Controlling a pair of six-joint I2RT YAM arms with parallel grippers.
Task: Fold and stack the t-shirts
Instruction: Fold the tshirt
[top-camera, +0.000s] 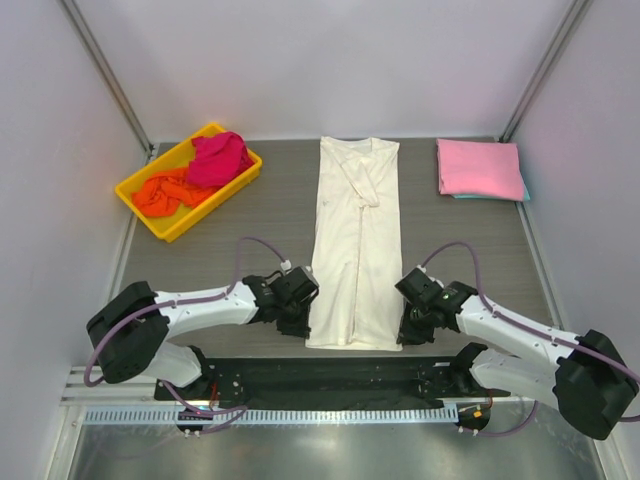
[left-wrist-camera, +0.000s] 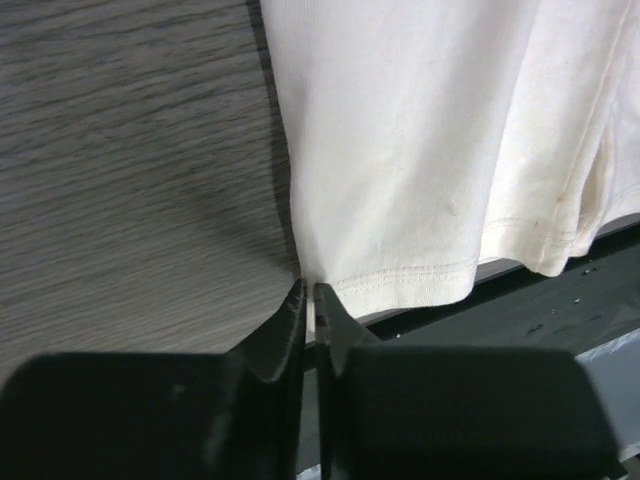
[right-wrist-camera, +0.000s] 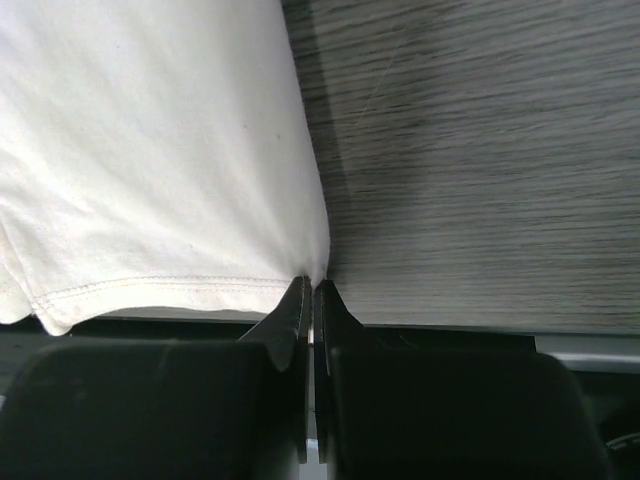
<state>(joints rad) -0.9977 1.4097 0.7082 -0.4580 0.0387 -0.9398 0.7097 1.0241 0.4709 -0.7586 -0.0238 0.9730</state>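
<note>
A cream-white t-shirt (top-camera: 356, 235), folded into a long strip, lies flat down the middle of the table, hem toward the arms. My left gripper (top-camera: 303, 328) sits at the hem's left corner. In the left wrist view it (left-wrist-camera: 310, 290) is shut, with a sliver of the cream cloth (left-wrist-camera: 420, 150) between its fingertips. My right gripper (top-camera: 406, 334) is at the hem's right corner, shut (right-wrist-camera: 312, 285) on the edge of the shirt (right-wrist-camera: 150, 150). A folded pink t-shirt (top-camera: 478, 166) lies on a teal one (top-camera: 524, 192) at the back right. Magenta (top-camera: 219, 158) and orange (top-camera: 163, 193) t-shirts lie crumpled in the tray.
The yellow plastic tray (top-camera: 190, 225) stands at the back left of the wood-grain table (top-camera: 200, 250). A black strip (top-camera: 330, 375) runs along the near table edge just in front of the hem. White walls enclose the table on three sides.
</note>
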